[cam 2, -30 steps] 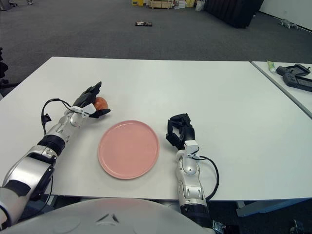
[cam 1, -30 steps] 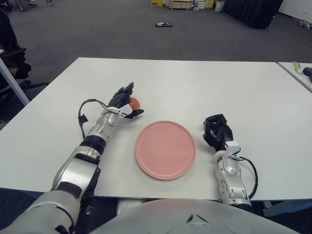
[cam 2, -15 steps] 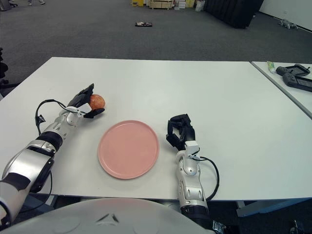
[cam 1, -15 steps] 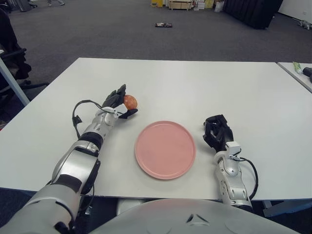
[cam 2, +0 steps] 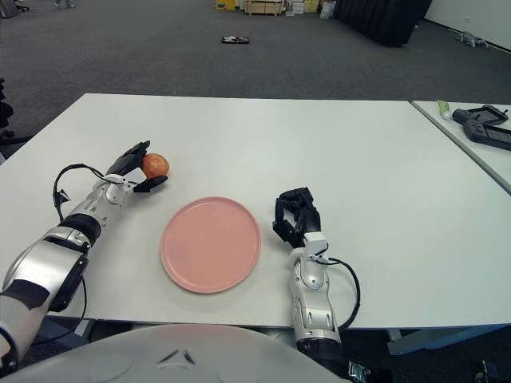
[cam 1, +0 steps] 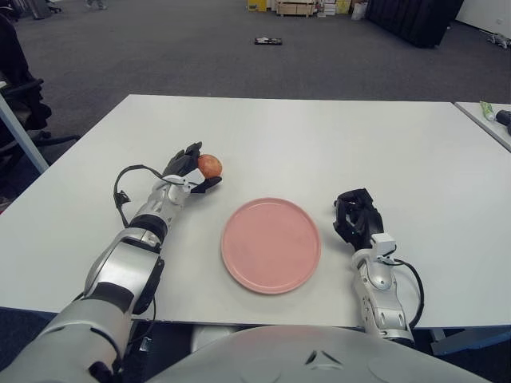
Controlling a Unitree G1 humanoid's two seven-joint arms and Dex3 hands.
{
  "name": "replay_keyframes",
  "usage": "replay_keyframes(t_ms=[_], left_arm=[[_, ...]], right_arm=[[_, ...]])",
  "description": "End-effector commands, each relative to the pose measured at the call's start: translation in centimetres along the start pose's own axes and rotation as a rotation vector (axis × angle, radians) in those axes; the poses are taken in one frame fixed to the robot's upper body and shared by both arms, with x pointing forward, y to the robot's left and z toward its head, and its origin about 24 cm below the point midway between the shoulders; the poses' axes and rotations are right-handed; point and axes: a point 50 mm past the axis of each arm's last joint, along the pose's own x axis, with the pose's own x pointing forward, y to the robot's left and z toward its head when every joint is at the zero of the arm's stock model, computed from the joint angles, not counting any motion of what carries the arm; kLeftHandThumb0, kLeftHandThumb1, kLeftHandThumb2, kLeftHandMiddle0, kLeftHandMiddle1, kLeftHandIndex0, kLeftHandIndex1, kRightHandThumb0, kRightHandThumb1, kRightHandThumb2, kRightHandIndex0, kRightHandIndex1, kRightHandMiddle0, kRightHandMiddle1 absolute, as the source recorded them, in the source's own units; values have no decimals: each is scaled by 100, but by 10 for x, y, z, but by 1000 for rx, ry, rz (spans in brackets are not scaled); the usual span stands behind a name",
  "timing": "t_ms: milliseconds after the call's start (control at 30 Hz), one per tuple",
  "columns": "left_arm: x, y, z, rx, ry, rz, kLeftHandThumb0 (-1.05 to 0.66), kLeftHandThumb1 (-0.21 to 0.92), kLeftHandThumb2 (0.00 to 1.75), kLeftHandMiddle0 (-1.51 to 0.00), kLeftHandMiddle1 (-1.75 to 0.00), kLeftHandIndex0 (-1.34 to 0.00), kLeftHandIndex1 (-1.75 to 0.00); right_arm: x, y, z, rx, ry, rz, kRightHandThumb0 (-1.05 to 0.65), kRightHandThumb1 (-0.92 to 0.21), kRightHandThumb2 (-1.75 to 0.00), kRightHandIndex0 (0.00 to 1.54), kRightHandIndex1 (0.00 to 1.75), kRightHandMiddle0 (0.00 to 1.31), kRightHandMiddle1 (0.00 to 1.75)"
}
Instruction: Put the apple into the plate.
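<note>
Left eye view, apple: the small round red-orange apple point(cam 1: 210, 166) sits at the tips of the left hand point(cam 1: 185, 170), at about 10 o'clock from the plate and clear of its rim.
Left hand: its dark fingers point(cam 1: 192, 153) are spread open about the apple, one above and one below; whether the fruit is lifted off the table is hard to tell.
Plate: the round flat pink plate point(cam 1: 271, 244) lies on the white rectangular table point(cam 1: 319, 144) near the front edge.
Right hand: the black right hand point(cam 1: 356, 219) shows just beside the plate at 3 o'clock, fingers curled together, holding nothing.
</note>
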Motion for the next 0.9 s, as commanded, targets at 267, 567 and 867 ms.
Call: replay_keyframes(t_ms=[267,567,867], left_arm=[[-9,-15,-17,50,47,-78,-81,74,65,0,-61,0,-94],[-10,-13,-14,24,-22,-46,-74,64,83,-3,-97,0,-118],[-11,-10,-11,10,-66,7,-46,51,106,-30,-155,-40,-172]], right_arm=[[-4,-4,-9,14,66,-23,-37,-74,-78,56,130,30,175],[-5,-4,-9,18,66,-30,-37,-74,-78,57,131,30,175],[-5,-5,-9,18,69,-34,-37,-74,-78,57,131,30,175]])
